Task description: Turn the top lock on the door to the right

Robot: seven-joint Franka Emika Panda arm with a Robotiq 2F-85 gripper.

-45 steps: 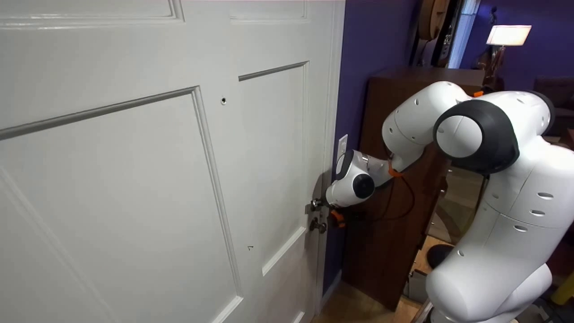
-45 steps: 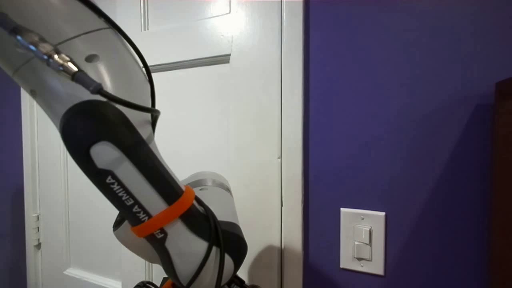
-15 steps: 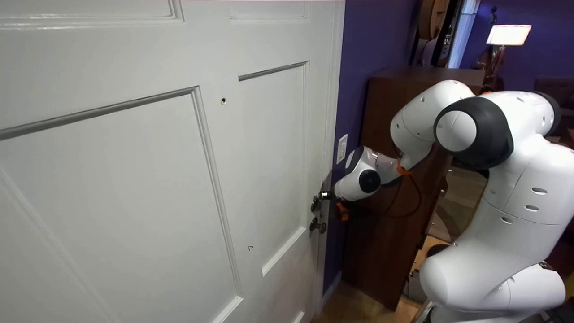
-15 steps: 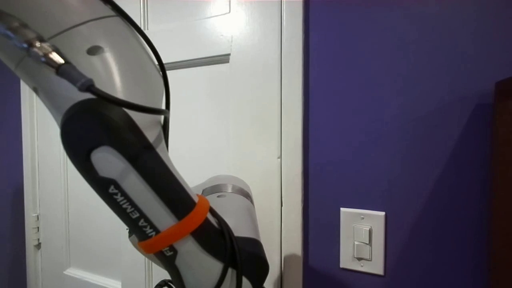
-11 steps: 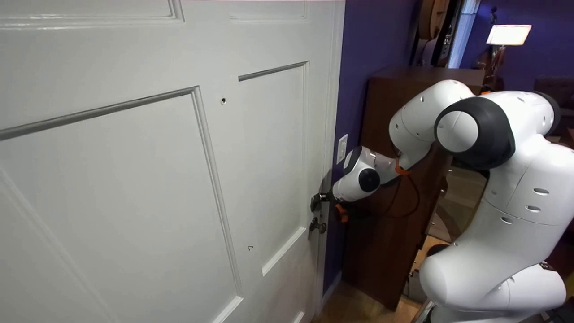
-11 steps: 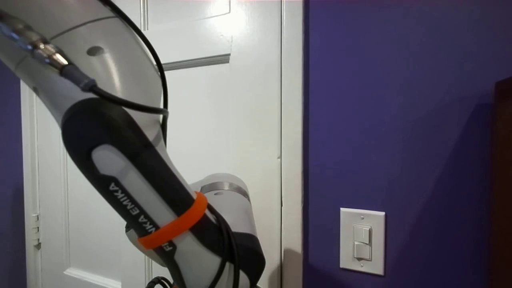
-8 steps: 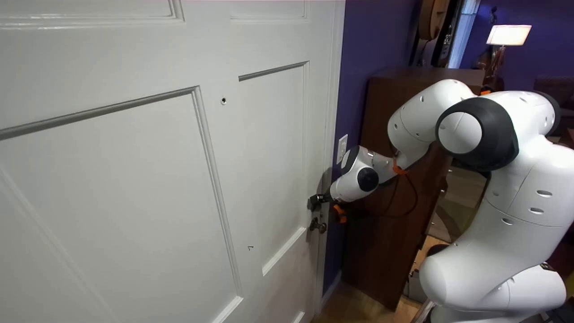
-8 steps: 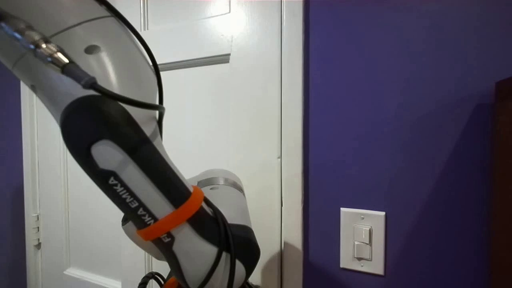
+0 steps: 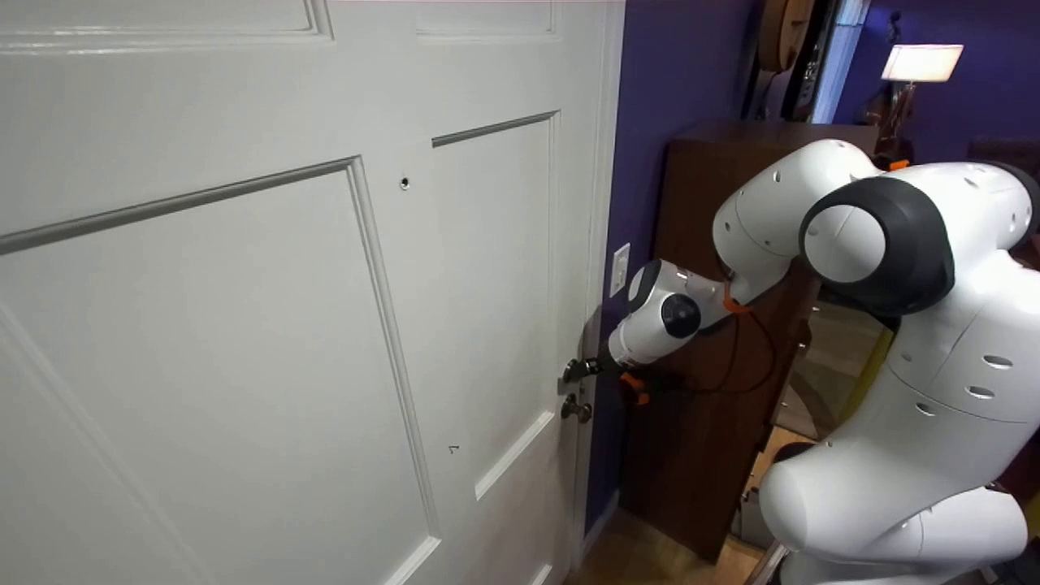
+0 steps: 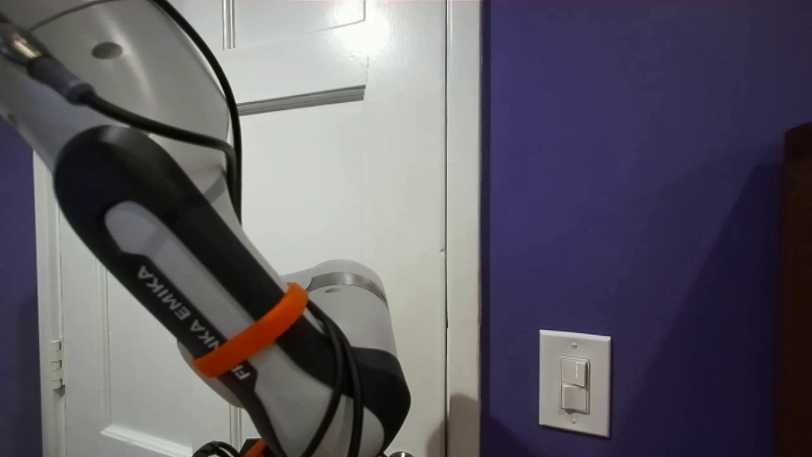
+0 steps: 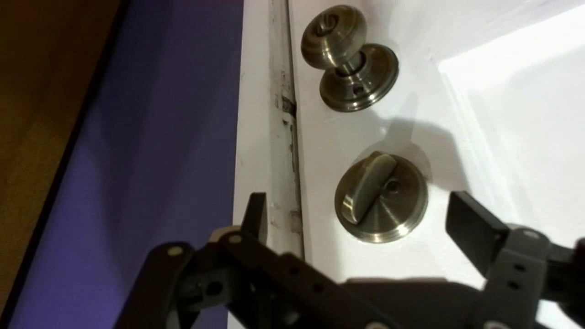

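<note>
"Was writing legible?"

"'EMIKA' was read on the arm; the preceding word was crossed by an orange band; the door was partly blocked behind; alongside, a light switch was seen."

"And the top lock?"

"It was mounted above the knob; in the wrist view it was framed by the gripper, spread wide, nothing held."

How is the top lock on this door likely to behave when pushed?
The lock looks like solid metal, so it should feel stiff. Its smooth shine suggests it may be slippery. The raised tab stands on a round base, so pushing one side would probably twist it.
</note>
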